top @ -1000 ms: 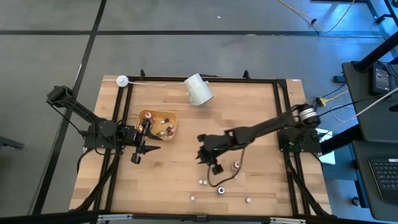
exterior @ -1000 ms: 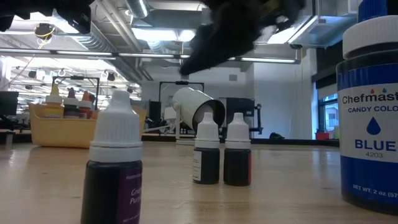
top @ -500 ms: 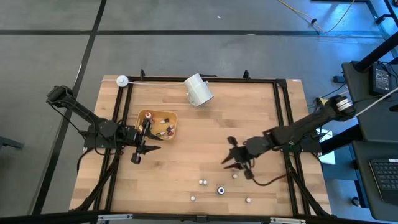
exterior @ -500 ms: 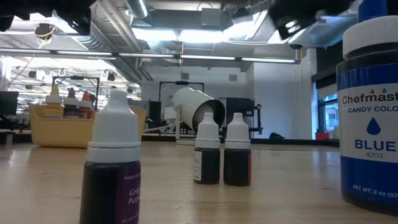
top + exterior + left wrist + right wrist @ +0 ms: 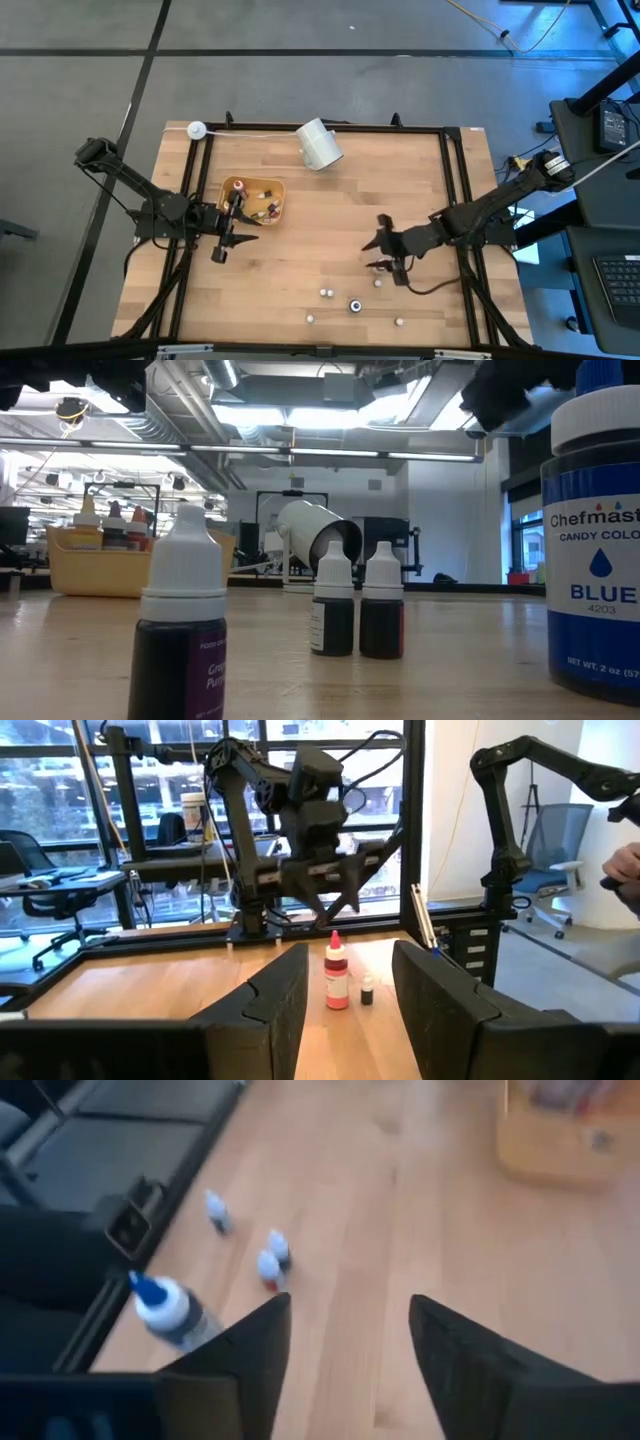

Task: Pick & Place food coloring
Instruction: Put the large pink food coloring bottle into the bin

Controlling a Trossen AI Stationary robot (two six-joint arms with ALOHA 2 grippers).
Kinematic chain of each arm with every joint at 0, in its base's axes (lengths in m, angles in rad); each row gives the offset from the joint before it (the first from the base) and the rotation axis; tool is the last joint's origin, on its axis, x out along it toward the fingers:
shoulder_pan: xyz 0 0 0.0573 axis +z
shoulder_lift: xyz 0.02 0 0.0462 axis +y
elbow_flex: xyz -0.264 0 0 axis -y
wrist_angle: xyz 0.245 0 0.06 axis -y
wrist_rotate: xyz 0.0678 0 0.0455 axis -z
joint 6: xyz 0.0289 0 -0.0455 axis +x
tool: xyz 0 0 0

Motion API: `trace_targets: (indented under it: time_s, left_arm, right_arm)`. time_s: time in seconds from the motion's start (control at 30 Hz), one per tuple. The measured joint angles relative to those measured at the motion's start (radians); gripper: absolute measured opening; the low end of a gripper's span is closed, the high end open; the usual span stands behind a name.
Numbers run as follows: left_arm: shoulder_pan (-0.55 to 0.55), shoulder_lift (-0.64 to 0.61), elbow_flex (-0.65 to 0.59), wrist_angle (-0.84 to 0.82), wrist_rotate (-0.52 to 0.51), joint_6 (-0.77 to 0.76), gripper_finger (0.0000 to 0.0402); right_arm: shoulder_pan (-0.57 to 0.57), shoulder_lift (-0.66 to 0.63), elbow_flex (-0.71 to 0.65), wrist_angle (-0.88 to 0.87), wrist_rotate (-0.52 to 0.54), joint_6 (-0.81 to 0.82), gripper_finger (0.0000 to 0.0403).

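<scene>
- The food coloring bottles are split: several sit in the yellow tray on the table's left half, and a handful stand loose on the wood near the front edge, among them a larger blue-capped bottle.
- The right gripper hangs over a loose red bottle, its arm stretched in low from the right side; its fingers are spread and empty.
- The left gripper waits beside the tray, fingers apart, nothing between them.
- Only the low view shows the labels: a purple bottle, a touching pair, and the tipped white cup behind.
</scene>
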Motion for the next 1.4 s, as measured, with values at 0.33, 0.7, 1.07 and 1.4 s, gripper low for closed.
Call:
trace_targets:
  time_s: [0.33, 0.7, 1.07, 1.4]
  left_arm:
    - [0.0, 0.0, 0.0, 0.0, -0.026, 0.137, 0.0143]
    - [0.0, 0.0, 0.0, 0.0, -0.078, 0.175, 0.0147]
    - [0.0, 0.0, 0.0, 0.0, -0.079, 0.175, 0.0144]
    - [0.0, 0.0, 0.0, 0.0, -0.079, 0.175, 0.0143]
  right_arm:
    - [0.046, 0.0, 0.0, -0.17, -0.023, 0.119, 0.0236]
    - [0.058, 0.011, 0.0, -0.287, 0.003, 0.175, 0.0236]
    - [0.058, 0.119, 0.0, -0.278, -0.003, 0.179, 0.0233]
    - [0.058, 0.126, 0.002, -0.273, -0.002, 0.177, 0.0125]
